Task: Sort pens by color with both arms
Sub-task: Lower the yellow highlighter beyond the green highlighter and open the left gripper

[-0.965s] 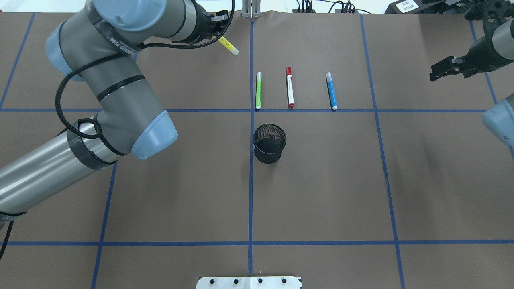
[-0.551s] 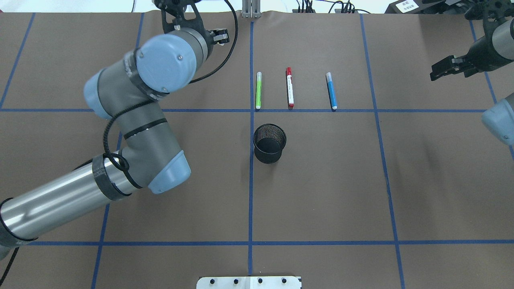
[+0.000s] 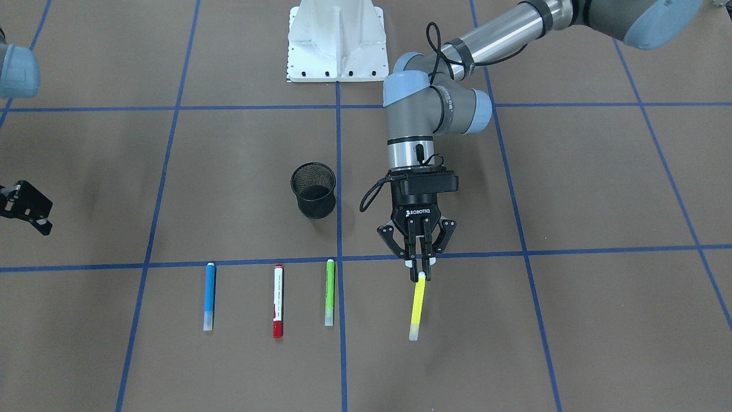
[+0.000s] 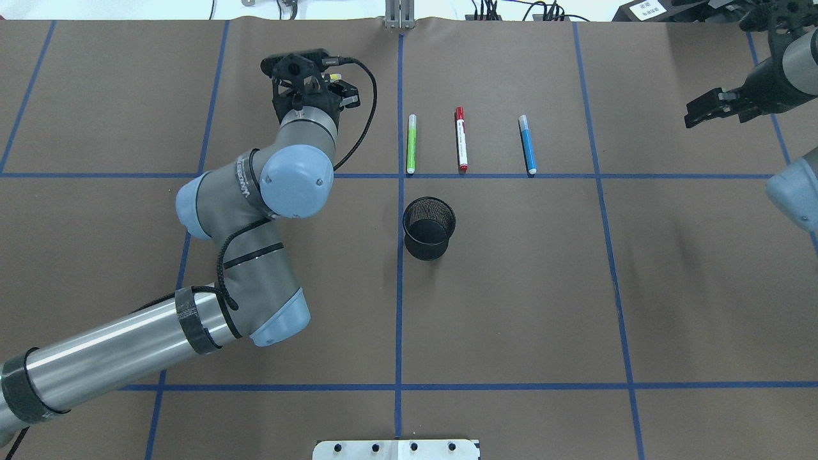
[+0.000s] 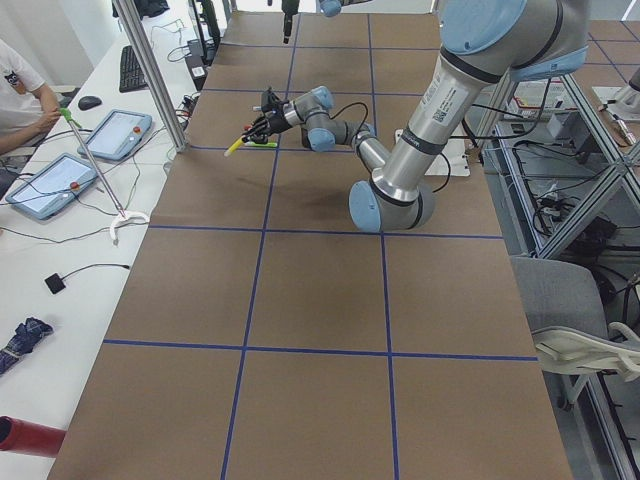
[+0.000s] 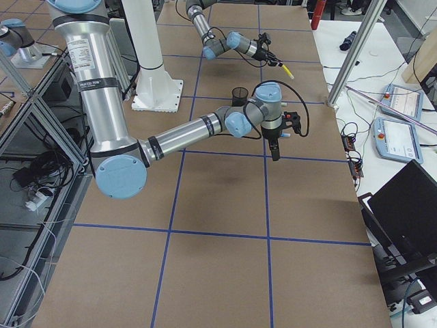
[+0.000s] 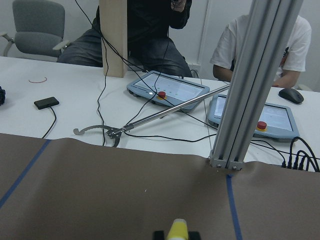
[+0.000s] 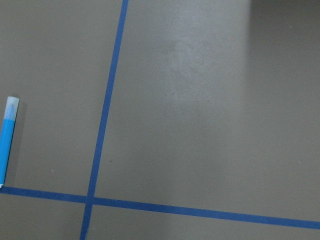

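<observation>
My left gripper (image 3: 420, 273) is shut on the upper end of the yellow pen (image 3: 417, 306). It holds the pen tilted above the table, right of the row of pens in the front view. The pen's tip shows at the bottom of the left wrist view (image 7: 177, 230). The light green pen (image 4: 411, 144), the white pen with red ends (image 4: 461, 139) and the blue pen (image 4: 527, 144) lie parallel on the table. My right gripper (image 4: 693, 115) is open and empty, far to the right of the blue pen, which also shows in the right wrist view (image 8: 6, 142).
A black mesh cup (image 4: 429, 227) stands upright just on the robot's side of the row of pens. Blue tape lines (image 4: 399, 287) divide the brown table. The white mounting base (image 3: 336, 43) is at the robot's edge. Operators with tablets sit beyond the far edge.
The left arm has swung and turned its wrist. Its gripper, with the yellow pen, has moved from the far edge back toward the row of pens. The right arm has not moved.
</observation>
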